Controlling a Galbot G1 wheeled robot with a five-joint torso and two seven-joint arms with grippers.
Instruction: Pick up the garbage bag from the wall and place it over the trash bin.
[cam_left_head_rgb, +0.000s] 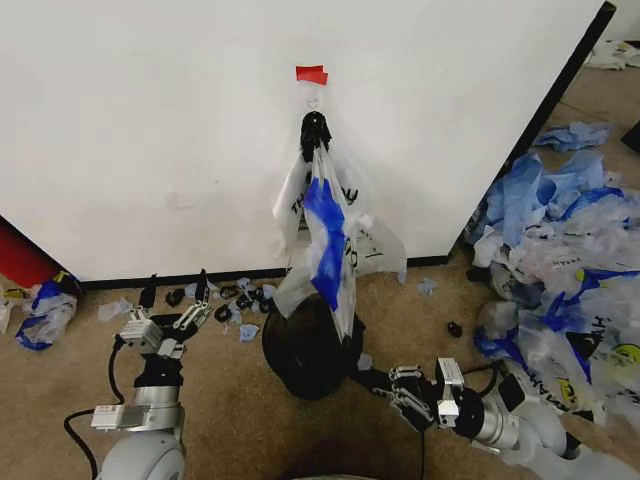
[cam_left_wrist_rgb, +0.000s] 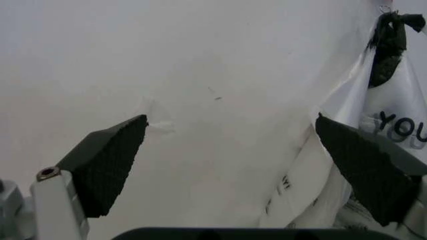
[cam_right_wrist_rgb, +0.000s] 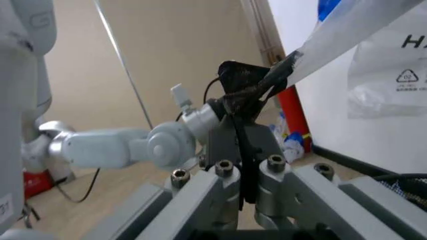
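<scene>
Nearest the robot, the right end effector (cam_left_head_rgb: 372, 382) sits low beside the trash bin (cam_left_head_rgb: 310, 352), its fingers pressed together on a thin strip of the garbage bag (cam_left_head_rgb: 328, 235), which runs up and away from the pinch in the right wrist view (cam_right_wrist_rgb: 347, 37). The left end effector (cam_left_head_rgb: 172, 297) is released, its pads spread wide and empty, held off to the bin's left and aimed at the wall (cam_left_head_rgb: 150, 130). The bin, black wire mesh, stands on the carpet just under the bag's lower end; whether anything lies inside cannot be told. Above it the bag hangs from a small hook (cam_left_head_rgb: 313, 102) beneath a patch of red tape (cam_left_head_rgb: 311, 74), its knotted dark top at the hook and blue-streaked film falling to the bin's rim. Judged from its look, the bag is very light, limp and slippery, prone to tear or slide from a pinch, so the firmer gathered handles look the safer hold, with the mouth needing spreading over the rim. Farther right lies a heap of bags (cam_left_head_rgb: 560, 250).
</scene>
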